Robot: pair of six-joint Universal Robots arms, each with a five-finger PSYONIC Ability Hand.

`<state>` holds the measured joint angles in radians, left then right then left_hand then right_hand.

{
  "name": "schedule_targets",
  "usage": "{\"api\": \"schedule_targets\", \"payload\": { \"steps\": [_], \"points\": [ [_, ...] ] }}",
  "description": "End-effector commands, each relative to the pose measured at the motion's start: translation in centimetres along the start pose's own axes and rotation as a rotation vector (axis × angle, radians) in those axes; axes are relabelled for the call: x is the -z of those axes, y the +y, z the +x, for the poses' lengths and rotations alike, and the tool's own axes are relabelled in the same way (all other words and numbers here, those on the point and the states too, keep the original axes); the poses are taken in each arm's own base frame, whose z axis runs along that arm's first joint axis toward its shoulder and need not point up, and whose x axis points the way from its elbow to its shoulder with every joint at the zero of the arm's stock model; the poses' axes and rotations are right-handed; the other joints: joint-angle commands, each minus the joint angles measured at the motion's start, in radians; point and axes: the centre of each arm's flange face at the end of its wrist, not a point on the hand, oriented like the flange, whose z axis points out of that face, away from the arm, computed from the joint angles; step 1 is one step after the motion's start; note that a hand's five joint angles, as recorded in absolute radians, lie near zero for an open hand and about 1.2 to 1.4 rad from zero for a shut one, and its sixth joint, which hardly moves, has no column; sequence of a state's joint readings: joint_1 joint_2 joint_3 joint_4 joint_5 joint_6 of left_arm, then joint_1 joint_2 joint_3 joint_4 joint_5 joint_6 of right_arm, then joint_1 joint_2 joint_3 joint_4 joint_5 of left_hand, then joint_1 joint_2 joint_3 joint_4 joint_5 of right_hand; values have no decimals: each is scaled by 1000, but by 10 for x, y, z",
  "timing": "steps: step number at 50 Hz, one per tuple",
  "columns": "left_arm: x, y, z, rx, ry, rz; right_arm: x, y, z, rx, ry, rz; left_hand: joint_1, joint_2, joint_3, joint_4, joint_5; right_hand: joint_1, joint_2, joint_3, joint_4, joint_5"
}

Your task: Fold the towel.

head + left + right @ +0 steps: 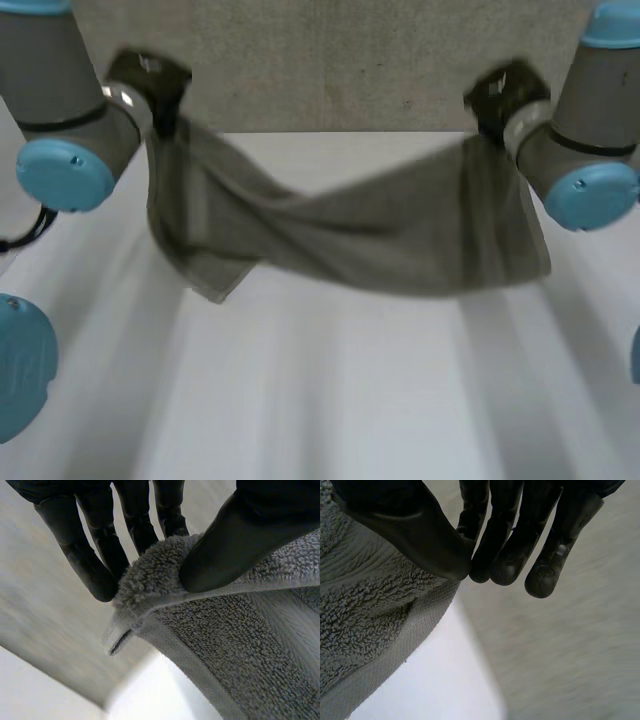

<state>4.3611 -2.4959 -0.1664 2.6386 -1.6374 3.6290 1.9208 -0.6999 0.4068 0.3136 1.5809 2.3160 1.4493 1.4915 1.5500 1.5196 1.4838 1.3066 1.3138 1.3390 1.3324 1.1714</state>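
Grey terry towel (380, 240) hung sagging between both hands over the white desk (330, 400) — lifted by its upper corners. Left hand (235, 540) pinched one corner between thumb and fingers; right hand (410, 525) pinched the other corner likewise.

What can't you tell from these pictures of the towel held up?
Head view: whether the towel's low corner touches the table; the angle hides it.
Both wrist views: the rest of the towel, cut off by the edges.
Head view: left hand's fingers, covered by its own back.
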Motion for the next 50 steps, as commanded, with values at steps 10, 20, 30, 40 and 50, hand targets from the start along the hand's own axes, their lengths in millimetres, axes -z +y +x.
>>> {"api": "schedule_targets", "payload": {
  "steps": [10, 20, 30, 40, 50],
  "points": [
    [6, -101, -56, 480, -131, 570, 38, -102, 89, -241, 398, 520, -53, -95, -154, -123, -262, 90, 82, 57, 64, 50],
    [-18, 10, -4, 438, -4, 144, 30, -33, -12, -178, -77, 238, -53, -95, -154, -123, -262, 90, 82, 57, 64, 50],
    [3, 146, 37, 165, 73, -208, 47, 52, -83, -72, -316, -27, -53, -95, -154, -123, -262, 90, 82, 57, 64, 50],
    [44, 162, 35, 111, 121, -279, 64, 95, -66, -104, -311, -176, -53, -95, -154, -123, -262, 90, 82, 57, 64, 50],
    [80, 142, 20, 125, 148, -264, 101, 96, -25, -137, -250, -221, -53, -95, -154, -123, -262, 90, 82, 57, 64, 50]
  ]
}}
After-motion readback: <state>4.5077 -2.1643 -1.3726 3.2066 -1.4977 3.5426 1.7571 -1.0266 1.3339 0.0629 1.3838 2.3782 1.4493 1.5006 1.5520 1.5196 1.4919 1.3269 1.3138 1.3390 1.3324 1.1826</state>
